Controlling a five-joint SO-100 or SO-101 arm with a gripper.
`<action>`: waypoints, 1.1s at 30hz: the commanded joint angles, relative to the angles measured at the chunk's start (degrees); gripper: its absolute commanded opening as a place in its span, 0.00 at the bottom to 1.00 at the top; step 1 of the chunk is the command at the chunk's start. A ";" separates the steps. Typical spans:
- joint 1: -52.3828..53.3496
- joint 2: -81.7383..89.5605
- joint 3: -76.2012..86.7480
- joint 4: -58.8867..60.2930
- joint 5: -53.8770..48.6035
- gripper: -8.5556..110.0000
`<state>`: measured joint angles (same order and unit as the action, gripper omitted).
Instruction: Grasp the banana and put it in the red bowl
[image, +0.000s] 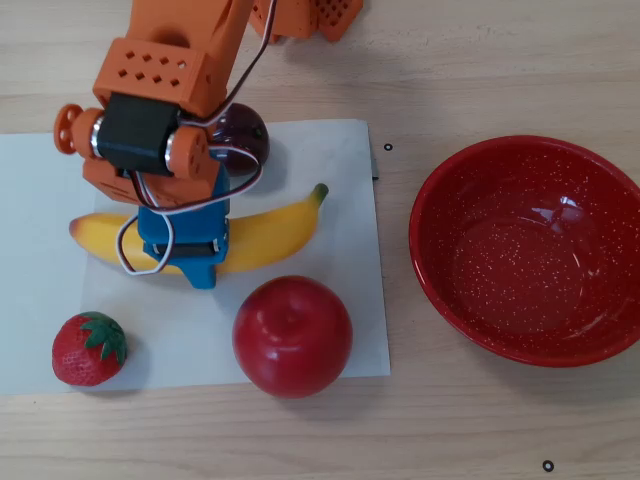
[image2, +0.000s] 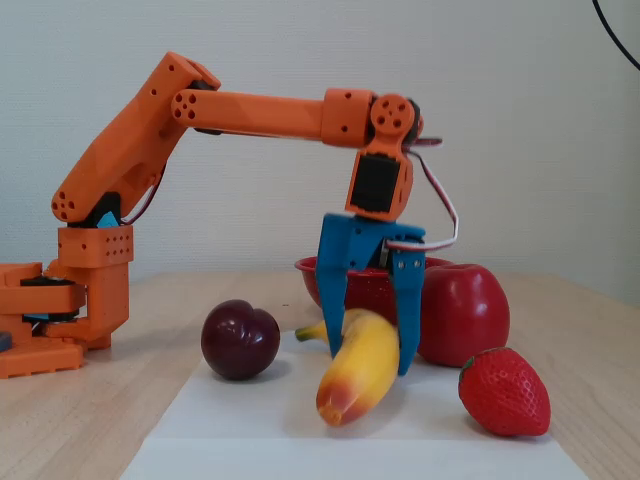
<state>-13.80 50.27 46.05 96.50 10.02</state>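
Banana (image2: 358, 367) clamped in claw (image2: 372, 352)

banana (image: 265, 232): middle hidden under the hand (image: 190, 262) in the overhead view
plum (image: 243, 135): partly covered by the arm overhead
red bowl (image2: 312, 275): largely hidden behind hand and apple (image2: 462, 312) in the fixed view

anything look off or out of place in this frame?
Nothing damaged or spilled. The banana sits about level in the gripper, both ends low near the paper sheet. The red bowl is upright and empty; plum, apple and strawberry sit normally.
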 joint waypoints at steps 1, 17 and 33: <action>-0.18 10.20 -8.35 4.13 -0.79 0.08; 1.05 28.48 -3.87 10.46 0.44 0.08; 14.33 49.31 6.50 12.83 -5.45 0.08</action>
<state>-1.58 91.23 55.81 102.57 6.68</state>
